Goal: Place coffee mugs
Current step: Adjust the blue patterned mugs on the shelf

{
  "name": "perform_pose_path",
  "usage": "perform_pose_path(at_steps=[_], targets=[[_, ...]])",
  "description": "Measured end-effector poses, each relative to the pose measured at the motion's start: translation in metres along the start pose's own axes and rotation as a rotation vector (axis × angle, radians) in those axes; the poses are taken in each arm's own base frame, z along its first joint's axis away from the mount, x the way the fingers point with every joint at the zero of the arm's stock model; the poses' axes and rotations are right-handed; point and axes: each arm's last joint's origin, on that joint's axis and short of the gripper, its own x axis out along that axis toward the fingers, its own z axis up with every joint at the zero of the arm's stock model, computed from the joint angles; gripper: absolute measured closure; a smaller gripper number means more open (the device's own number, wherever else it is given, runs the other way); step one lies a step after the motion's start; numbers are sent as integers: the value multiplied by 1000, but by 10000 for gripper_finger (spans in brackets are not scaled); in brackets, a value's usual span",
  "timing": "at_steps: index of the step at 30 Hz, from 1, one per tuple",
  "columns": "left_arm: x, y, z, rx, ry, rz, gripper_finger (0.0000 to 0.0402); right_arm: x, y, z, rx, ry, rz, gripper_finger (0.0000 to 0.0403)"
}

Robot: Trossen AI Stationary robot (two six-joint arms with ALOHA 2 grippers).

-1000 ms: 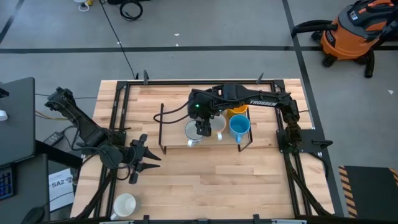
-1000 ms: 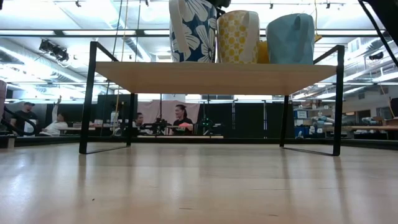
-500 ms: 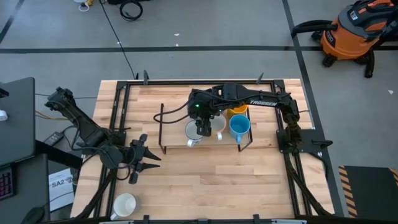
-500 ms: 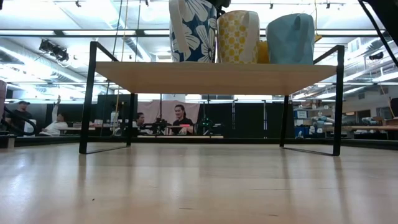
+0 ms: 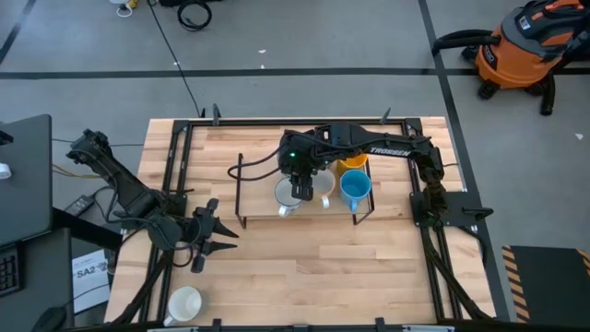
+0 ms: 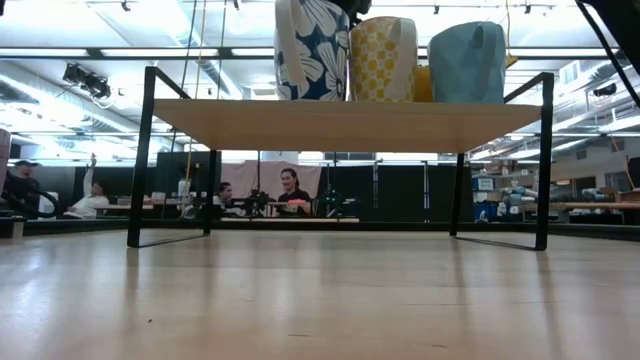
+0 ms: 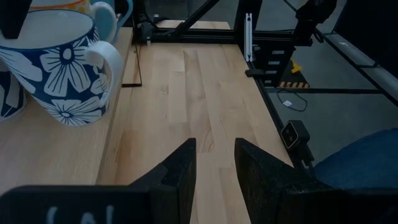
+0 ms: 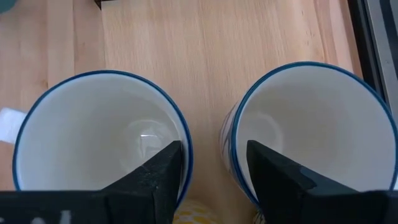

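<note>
A low wooden shelf (image 5: 260, 175) (image 6: 340, 125) stands mid-table on black legs. On its top stand two blue-and-white floral mugs (image 5: 285, 196) (image 6: 310, 50) (image 7: 62, 68), a yellow-dotted mug (image 5: 323, 188) (image 6: 383, 60), a light blue mug (image 5: 355, 187) (image 6: 465, 62) and an orange-yellow mug (image 5: 352, 166) (image 6: 424, 82). My right gripper (image 5: 301, 190) (image 8: 214, 155) is open, pointing down between the two floral mugs. My left gripper (image 5: 221, 238) (image 7: 216, 149) is open and waits over the table's left part. One white mug (image 5: 184, 302) sits at the near left corner. My right gripper comes from above. In the right wrist view one finger (image 8: 163, 168) shows over the hollow of one blue-rimmed mug (image 8: 93, 143), close to its rim (image 8: 186, 152). The other finger (image 8: 273, 171) shows over the neighbouring mug (image 8: 311, 124). Whether either finger touches a rim, I cannot tell.
Black frame rails (image 5: 175, 157) run along the table's left and right sides. Bare table lies near of the shelf (image 5: 323, 267). People sit in the room behind (image 6: 290, 190). An orange vacuum (image 5: 525, 46) stands on the floor beyond the far right corner.
</note>
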Motion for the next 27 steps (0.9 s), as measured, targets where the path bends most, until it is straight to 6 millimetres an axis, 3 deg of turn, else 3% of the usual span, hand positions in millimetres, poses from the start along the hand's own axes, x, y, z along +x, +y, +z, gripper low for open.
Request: perform_pose_path(at_steps=[27], targets=[[0, 0, 0, 0, 0, 0, 285, -1, 0, 0, 0, 1, 18, 296]])
